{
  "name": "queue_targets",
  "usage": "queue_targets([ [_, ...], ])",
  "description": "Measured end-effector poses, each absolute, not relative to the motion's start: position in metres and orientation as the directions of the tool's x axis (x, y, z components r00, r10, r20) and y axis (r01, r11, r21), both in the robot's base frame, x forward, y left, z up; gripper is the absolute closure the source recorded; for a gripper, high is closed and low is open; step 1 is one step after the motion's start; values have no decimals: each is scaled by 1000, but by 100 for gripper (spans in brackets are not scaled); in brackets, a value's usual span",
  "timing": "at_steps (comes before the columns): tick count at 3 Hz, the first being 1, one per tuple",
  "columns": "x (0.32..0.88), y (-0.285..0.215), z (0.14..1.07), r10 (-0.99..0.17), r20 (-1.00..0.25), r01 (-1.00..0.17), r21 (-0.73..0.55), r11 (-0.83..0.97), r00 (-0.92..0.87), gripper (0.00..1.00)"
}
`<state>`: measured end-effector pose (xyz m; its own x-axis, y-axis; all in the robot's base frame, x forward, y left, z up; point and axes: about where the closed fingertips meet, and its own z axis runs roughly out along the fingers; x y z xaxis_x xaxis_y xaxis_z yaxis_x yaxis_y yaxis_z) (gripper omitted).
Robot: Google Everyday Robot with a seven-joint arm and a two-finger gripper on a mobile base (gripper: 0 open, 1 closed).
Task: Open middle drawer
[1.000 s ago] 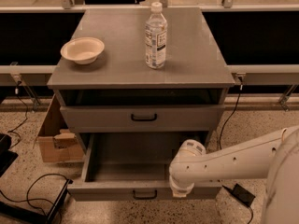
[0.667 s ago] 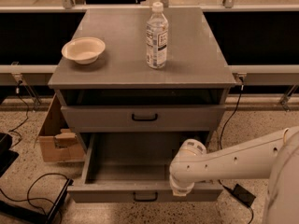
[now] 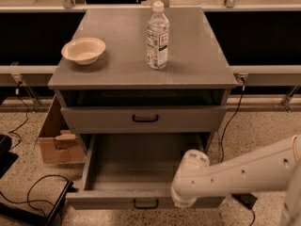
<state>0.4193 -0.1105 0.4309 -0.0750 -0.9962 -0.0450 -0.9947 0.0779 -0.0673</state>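
Observation:
The middle drawer (image 3: 141, 173) of the grey cabinet is pulled far out, showing its empty grey inside. Its front (image 3: 113, 202) with the small black bar handle (image 3: 146, 204) faces the camera at the bottom of the view. My gripper (image 3: 182, 200) is at the end of the white arm (image 3: 244, 173) that reaches in from the right. It is at the drawer's front rim, just right of the handle. The grey drawer above (image 3: 143, 119) is shut, with a dark gap over its front. The lowest drawer is the open one.
On the cabinet top (image 3: 122, 41) stand a cream bowl (image 3: 83, 50) at the left and a water bottle (image 3: 157, 36) in the middle. A cardboard box (image 3: 54, 138) sits on the floor to the left. Black cables (image 3: 33, 187) lie at the lower left, and one hangs at the right (image 3: 233, 112).
The middle drawer has slid a little further out toward the camera, and my gripper and arm have moved with its front.

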Motion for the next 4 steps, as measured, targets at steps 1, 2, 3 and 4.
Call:
queue_targets([
  [1,411,-111,432,-996,-47,-995,-69,78,-75,100],
  [2,411,-111,432,-996,-47,-995,-69,78,-75,100],
  [3,394,-116,436,-995,-32,-992,-74,99,-96,100],
  [4,388,-119,437,-994,-25,-991,-77,105,-103,100],
])
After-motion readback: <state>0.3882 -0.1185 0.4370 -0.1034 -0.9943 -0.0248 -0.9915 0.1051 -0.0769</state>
